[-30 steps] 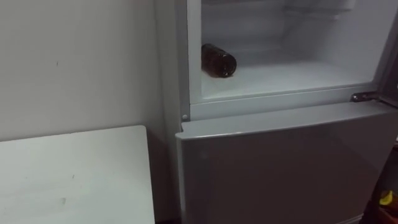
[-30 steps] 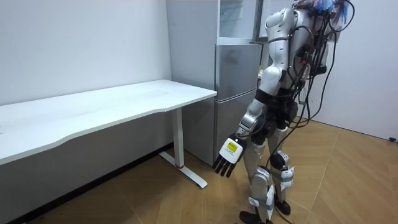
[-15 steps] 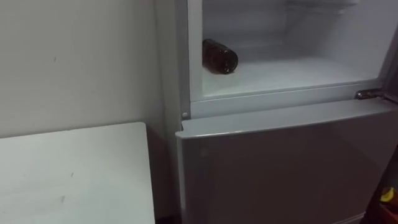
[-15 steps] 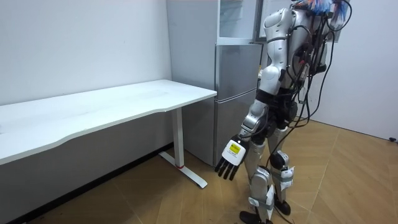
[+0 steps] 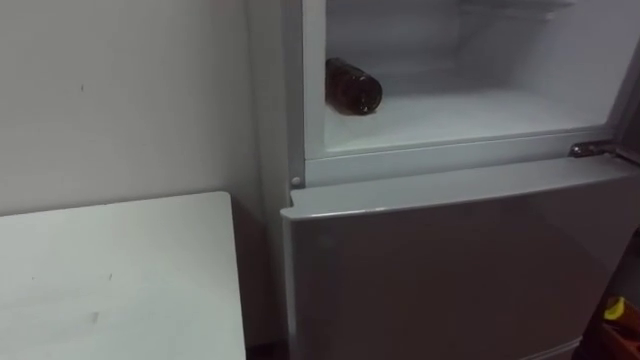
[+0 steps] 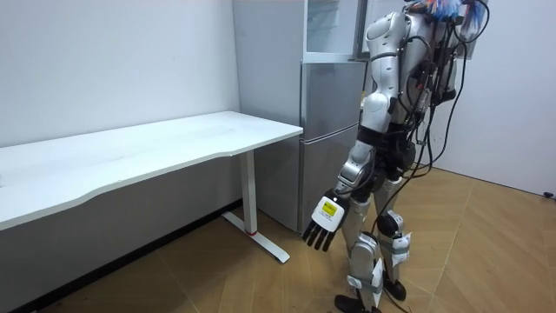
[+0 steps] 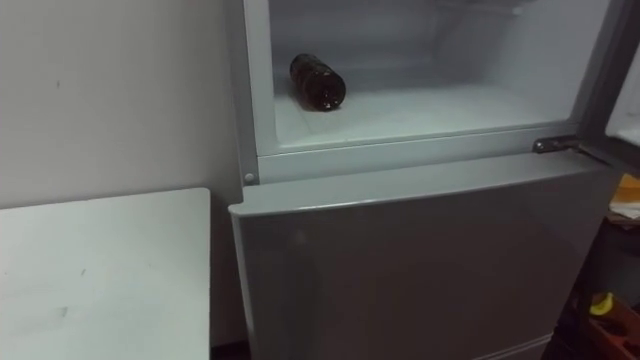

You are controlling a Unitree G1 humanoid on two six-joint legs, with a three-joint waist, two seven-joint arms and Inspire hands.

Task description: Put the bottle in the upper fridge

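So the bottle (image 5: 352, 87) is in the upper fridge (image 5: 470, 112). It's a dark one, lying on its side on the white shelf floor, tucked over at the left end close to the left wall. One round end faces out toward the front, and I can't tell whether that's the cap or the base. The upper compartment stands open and nothing is touching the bottle.

Below it the grey lower door (image 5: 450, 260) is shut, with a metal hinge (image 5: 592, 150) sitting at the right end of the ledge between the two sections. A white table (image 5: 110, 285) butts up just beside the fridge on the robot's left, against the pale wall (image 5: 120, 100). There's a small yellow thing (image 5: 618, 308) low down at the right edge, too little of it to say what it is.

In the room view the robot is standing upright on the wood floor (image 6: 486, 252) right in front of the fridge, head up at the level of the open section. Its left arm hangs down along its side, a bit bent at the elbow, and swung slightly out toward the room view's left. The left hand (image 6: 323, 224) is down around knee height with its back to the camera, fingers straight, a little apart, pointing at the floor, holding nothing.
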